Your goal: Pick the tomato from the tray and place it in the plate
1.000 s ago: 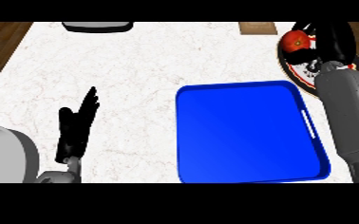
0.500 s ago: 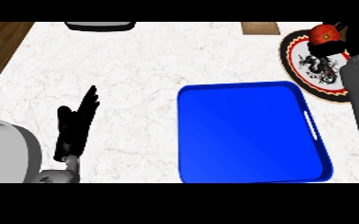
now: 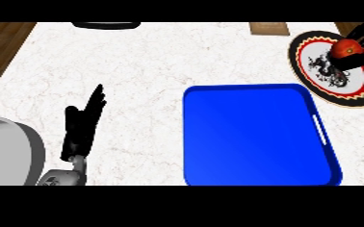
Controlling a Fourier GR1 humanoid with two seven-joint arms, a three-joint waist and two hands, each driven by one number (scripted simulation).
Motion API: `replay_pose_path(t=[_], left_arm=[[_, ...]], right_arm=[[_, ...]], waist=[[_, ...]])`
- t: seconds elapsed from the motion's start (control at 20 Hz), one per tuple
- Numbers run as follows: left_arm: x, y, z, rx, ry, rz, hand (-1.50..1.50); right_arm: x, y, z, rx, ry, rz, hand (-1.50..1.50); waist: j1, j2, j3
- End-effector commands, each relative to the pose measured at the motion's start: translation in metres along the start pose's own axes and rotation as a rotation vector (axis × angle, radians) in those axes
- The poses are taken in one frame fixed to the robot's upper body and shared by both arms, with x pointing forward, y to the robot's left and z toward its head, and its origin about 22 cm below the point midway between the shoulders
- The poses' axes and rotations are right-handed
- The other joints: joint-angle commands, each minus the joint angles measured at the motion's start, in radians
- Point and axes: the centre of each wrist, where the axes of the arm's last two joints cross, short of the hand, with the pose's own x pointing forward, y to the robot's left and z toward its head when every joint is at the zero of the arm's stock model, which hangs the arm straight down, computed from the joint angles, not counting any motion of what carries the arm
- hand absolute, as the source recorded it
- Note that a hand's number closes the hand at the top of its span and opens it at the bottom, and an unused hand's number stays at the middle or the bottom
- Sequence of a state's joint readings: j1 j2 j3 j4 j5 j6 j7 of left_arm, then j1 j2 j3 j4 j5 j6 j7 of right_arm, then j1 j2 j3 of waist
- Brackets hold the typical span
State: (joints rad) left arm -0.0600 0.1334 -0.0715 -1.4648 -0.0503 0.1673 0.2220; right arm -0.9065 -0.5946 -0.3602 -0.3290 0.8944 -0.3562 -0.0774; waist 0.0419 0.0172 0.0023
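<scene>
Tomato (image 3: 348,48) held in the right hand above the plate (image 3: 297,61), far right, beyond the blue tray (image 3: 256,139). The right hand (image 3: 353,60) is a dark sliver against the tomato, gripping it. The left hand (image 3: 80,127) rests near left, fingers straight, holding nothing.

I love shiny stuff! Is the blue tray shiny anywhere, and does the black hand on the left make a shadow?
Head view: the blue tray has a faint paler sheen across its lower left part. Head view: the left hand throws no shadow that I can make out on the white counter.
</scene>
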Motion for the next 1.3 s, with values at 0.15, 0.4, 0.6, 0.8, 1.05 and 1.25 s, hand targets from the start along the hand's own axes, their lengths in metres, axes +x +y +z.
replay_pose_path(t=[0.15, 0.4, 0.6, 0.8, 1.05, 1.25], left_arm=[[0.010, 0.011, 0.002, -0.013, -0.015, 0.013, 0.00], [-0.003, -0.004, -0.001, -0.020, -0.008, 0.002, 0.00], [0.012, 0.002, -0.005, -0.021, -0.017, -0.015, 0.00], [-0.006, 0.009, 0.006, -0.014, 0.003, 0.003, 0.00], [0.003, 0.002, -0.004, 0.010, 0.005, 0.018, 0.00], [-0.007, -0.003, 0.002, -0.001, 0.008, -0.006, 0.00]], right_arm=[[-0.044, 0.004, 0.011, 0.187, 0.064, 0.004, 1.50], [-0.049, -0.009, 0.006, 0.393, 0.112, 0.005, -1.50], [-0.053, -0.007, 0.008, 0.432, 0.025, -0.038, -1.50], [-0.068, -0.007, 0.014, 0.352, -0.124, -0.229, -1.50], [-0.059, -0.015, 0.006, 0.177, -0.143, -0.661, -1.50], [-0.090, -0.053, 0.005, 0.145, -0.121, -0.814, -1.50]], waist=[[0.021, 0.008, 0.003], [0.024, 0.012, 0.002], [0.026, 0.013, 0.004], [0.007, 0.003, 0.004], [-0.016, 0.002, 0.005], [-0.007, 0.006, 0.004]])
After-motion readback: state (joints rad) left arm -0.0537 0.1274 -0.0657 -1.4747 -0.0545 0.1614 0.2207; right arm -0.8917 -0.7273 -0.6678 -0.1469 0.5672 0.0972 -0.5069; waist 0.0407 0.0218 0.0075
